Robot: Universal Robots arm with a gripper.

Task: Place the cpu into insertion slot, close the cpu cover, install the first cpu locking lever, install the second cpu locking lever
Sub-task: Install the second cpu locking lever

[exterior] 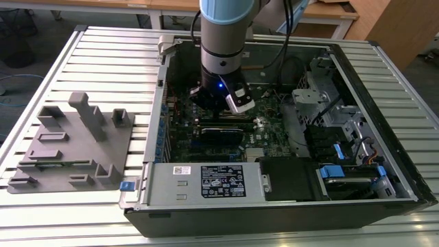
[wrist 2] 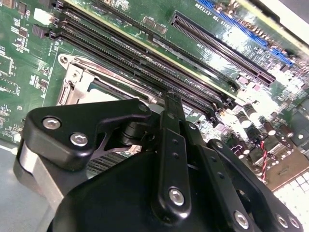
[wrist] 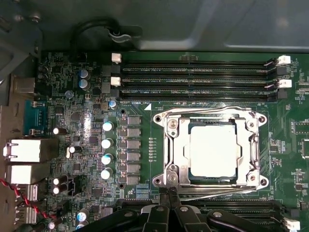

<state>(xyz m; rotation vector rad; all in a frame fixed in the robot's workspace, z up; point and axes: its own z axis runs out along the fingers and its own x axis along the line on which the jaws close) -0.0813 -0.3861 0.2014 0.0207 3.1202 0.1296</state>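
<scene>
We see the cpu (wrist: 213, 150) lying flat in the insertion slot (wrist: 193, 175) on the green board (wrist: 67, 72), its pale metal top showing through the big square cut-out of the cpu cover (wrist: 172, 147), which lies down over it. One cpu, one slot, one cover. Along the frame's edges run thin wire levers: one (wrist: 212, 109) on the side towards the memory slots, and one (wrist: 219, 195) on the side nearest the gripper. We cannot tell whether either is hooked home.

The gripper (wrist: 168, 194) sits just beside the slot's frame, at the edge nearest it, its thin black fingertips drawn close together, and we judge it clenched with nothing between them. In the second wrist view the fingers (wrist 2: 172, 104) point down at the board right by the cover's (wrist 2: 77, 79) corner. In the exterior view the gripper (exterior: 221, 114) hangs inside the open computer case (exterior: 288, 213), over the board.

We judge the cpu light, stiff and fragile, with a slippery top; its edges would be the place to hold it, never the underside. The cover is thin stiff sheet metal, best pressed on its rim. The levers look springy and are best taken at their bent ends.

Beyond the slot lie four long black memory slots (wrist: 193, 81).
</scene>
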